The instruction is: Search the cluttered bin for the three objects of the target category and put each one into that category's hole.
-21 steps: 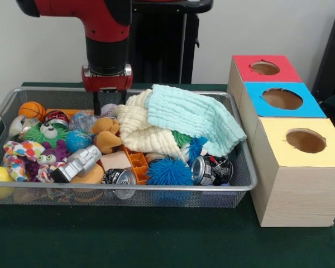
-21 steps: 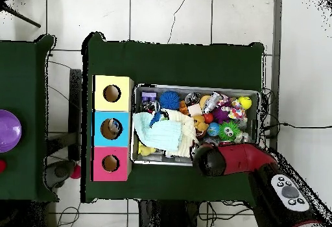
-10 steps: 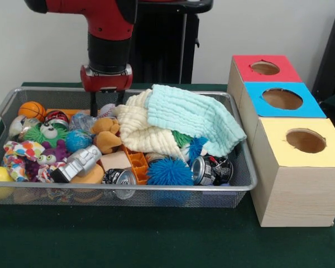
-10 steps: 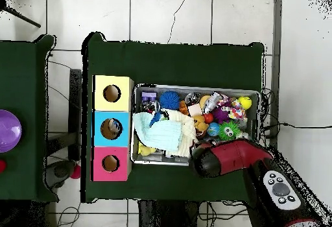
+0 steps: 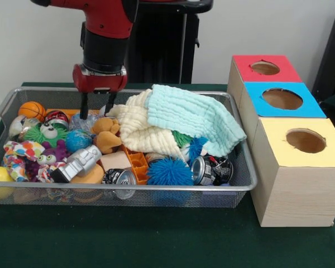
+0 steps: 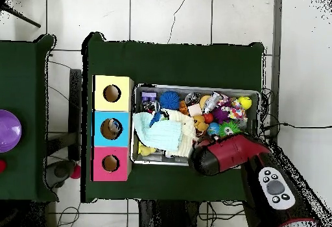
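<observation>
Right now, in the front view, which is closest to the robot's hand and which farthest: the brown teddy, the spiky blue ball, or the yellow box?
1. The brown teddy, just below the hand, toward the bin's back.
2. The spiky blue ball, at the bin's front rim, off to the picture's right.
3. The yellow box, outside the bin, at the far right.

Beneath my glossy red arm (image 5: 103, 22), a wire-mesh metal bin (image 5: 243, 167) holds ribbed mint and cream cloths (image 5: 187, 120), shiny dented cans (image 5: 204, 169) and a bristly blue rubber ball (image 5: 168, 172) — beside matt, wood-grained boxes (image 5: 298, 190) on green felt (image 5: 156, 240).
</observation>
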### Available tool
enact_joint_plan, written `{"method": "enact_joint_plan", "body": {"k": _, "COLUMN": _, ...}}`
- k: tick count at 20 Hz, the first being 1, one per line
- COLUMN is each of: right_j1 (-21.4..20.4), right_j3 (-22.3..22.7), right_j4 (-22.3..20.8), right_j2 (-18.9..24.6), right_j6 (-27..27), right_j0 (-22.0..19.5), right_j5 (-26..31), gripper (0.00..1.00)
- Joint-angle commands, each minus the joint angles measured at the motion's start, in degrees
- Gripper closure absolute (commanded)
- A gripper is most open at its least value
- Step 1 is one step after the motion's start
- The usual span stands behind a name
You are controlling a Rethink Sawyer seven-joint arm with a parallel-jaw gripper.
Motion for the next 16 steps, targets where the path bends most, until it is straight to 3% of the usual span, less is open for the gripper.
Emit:
{"method": "enact_joint_plan", "body": {"k": 1, "right_j1": 0.1, "right_j3": -5.4, "right_j4": -4.5, "right_j2": 2.0, "right_j6": -12.0, "right_j0": 0.7, "right_j5": 5.1, "gripper": 0.00}}
{"method": "enact_joint_plan", "body": {"k": 8, "right_j1": 2.3, "right_j3": -6.1, "right_j4": -6.3, "right_j2": -0.1, "right_j6": -7.1, "right_j0": 1.7, "right_j5": 3.3, "gripper": 0.00}}
{"method": "enact_joint_plan", "body": {"k": 11, "right_j1": 5.9, "right_j3": -5.7, "right_j4": -4.4, "right_j2": -1.2, "right_j6": -2.6, "right_j0": 0.5, "right_j5": 2.5, "gripper": 0.00}}
{"method": "enact_joint_plan", "body": {"k": 16, "right_j1": 7.8, "right_j3": -5.9, "right_j4": -4.4, "right_j2": -2.0, "right_j6": -1.6, "right_j0": 0.4, "right_j5": 1.8, "gripper": 0.00}}
